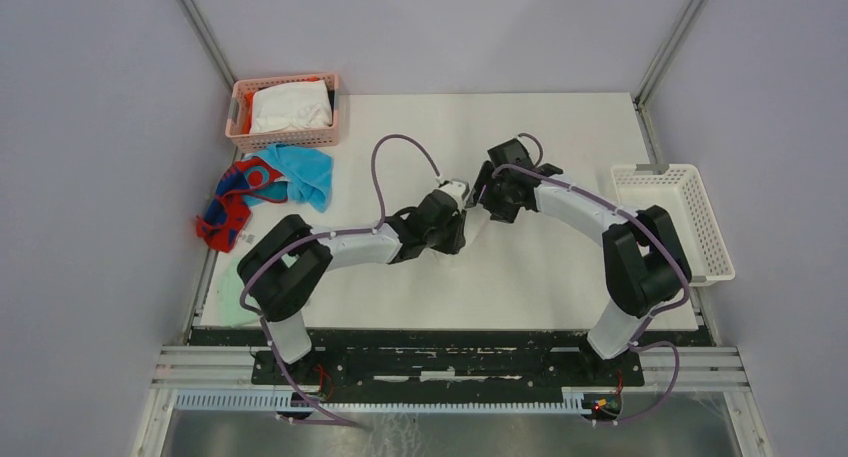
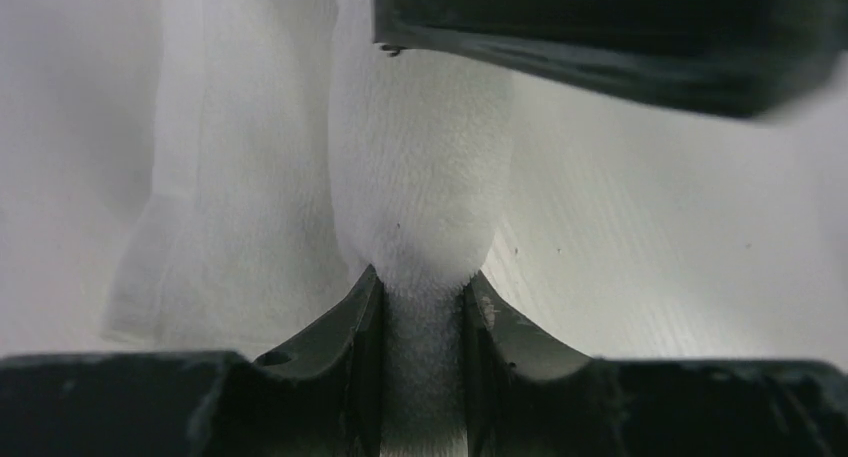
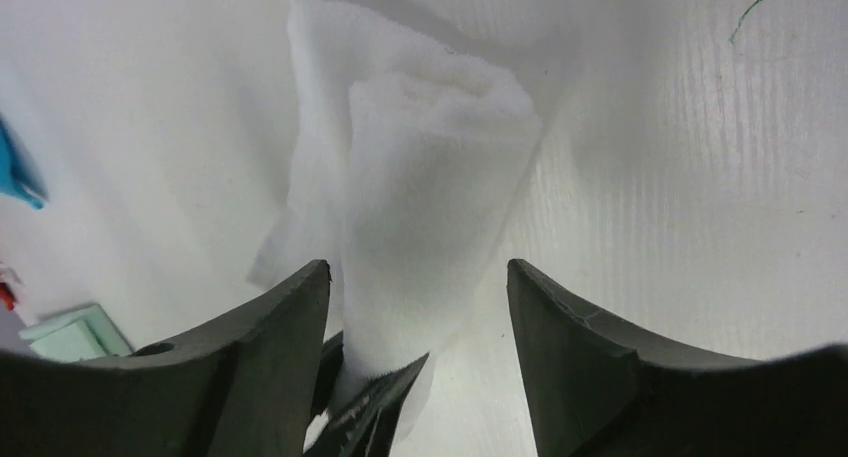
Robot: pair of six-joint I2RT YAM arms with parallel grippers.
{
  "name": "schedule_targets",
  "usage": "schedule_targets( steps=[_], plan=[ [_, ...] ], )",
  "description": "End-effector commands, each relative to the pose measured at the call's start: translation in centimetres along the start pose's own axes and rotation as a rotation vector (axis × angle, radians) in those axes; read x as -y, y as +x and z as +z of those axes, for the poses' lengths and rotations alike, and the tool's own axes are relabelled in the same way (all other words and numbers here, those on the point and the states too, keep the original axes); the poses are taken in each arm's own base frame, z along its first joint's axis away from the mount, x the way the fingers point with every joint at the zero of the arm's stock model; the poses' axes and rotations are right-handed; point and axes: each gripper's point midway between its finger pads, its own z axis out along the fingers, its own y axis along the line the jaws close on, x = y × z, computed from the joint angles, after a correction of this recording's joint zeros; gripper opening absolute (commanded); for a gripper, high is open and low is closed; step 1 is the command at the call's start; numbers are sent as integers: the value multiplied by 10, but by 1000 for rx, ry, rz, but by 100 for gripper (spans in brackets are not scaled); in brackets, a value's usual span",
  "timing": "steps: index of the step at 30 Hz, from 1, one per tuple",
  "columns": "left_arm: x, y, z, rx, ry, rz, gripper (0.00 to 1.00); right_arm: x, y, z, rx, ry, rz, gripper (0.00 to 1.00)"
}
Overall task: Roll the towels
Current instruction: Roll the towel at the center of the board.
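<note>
We judge the task to be in its early part: only the white towel (image 3: pixel 430 167) is being worked, and it lies mid-table as a loose, partly wound roll with a flat layer trailing off its left side, so the rolling is not finished. The blue towel (image 1: pixel 300 172) and the red towel (image 1: pixel 232 202) lie crumpled and touching each other at the far left of the table (image 1: pixel 560 267), just near of the pink basket (image 1: pixel 236 112), and neither shows any roll. A white cloth (image 1: pixel 290 105) sits in that basket; we cannot tell whether it is rolled. The white basket (image 1: pixel 668 169) on the right looks empty to us, so nothing seems to be put away there. The left gripper (image 2: pixel 422 317) is narrowed onto one end of the roll, with the cloth pinched between its fingers (image 2: pixel 365 322). The right gripper (image 3: pixel 418 277) stands wide, its jaws on either side of the roll with a gap on each side, so it holds nothing. Both towels at the left remain to be done.
</note>
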Motion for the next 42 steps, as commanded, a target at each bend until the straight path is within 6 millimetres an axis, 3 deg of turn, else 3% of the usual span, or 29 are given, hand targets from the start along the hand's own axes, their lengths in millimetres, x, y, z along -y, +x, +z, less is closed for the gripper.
schedule_targets(
  steps=[1, 7, 14, 19, 26, 30, 36, 42],
  plan=[
    [19, 21, -2, -142, 237, -262, 27, -19, -17, -16, 77, -122, 31, 76],
    [9, 26, 5, -227, 292, -401, 27, -4, -14, -2, 94, -79, 76, 85],
    [7, 38, 14, -301, 268, -414, 28, -10, -24, 20, 108, -69, 101, 87],
    [1, 44, 19, -329, 231, -420, 28, 9, -22, 35, 110, 42, 124, 84],
    [0, 53, 21, -364, 213, -446, 29, 34, -18, 37, 123, 146, 156, 73],
    [0, 58, 22, -375, 207, -466, 29, 45, -19, 34, 147, 156, 185, 75],
    [-1, 60, 23, -377, 200, -475, 29, 33, -33, 23, 183, 55, 206, 79],
    [-3, 60, 22, -376, 191, -475, 30, 36, -33, 23, 184, 70, 216, 77]
  ],
)
